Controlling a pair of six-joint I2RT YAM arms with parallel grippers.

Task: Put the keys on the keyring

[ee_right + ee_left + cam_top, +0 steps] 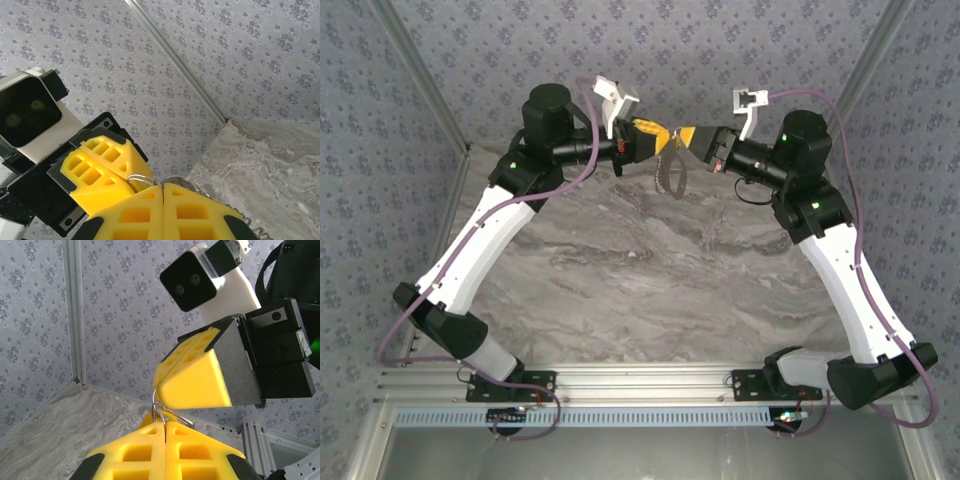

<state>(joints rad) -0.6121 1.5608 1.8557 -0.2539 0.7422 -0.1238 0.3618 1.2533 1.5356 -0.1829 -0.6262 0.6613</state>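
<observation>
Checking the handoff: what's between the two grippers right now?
Thin silver loops of the keyring bridge the left gripper and right gripper, clearest in the left wrist view; the rest dangles below them in the top view.

My left gripper [662,140] meets the keyring [672,176] from its left and my right gripper [683,135] from its right; the table [650,275] lies beneath it.

A robot lab cell: patterned walls [720,50] behind the fingers [150,432], aluminium posts [75,310] at the corners, a marble-print table [650,290] below them, arms [480,240] bolted to a slotted rail [650,385].
</observation>
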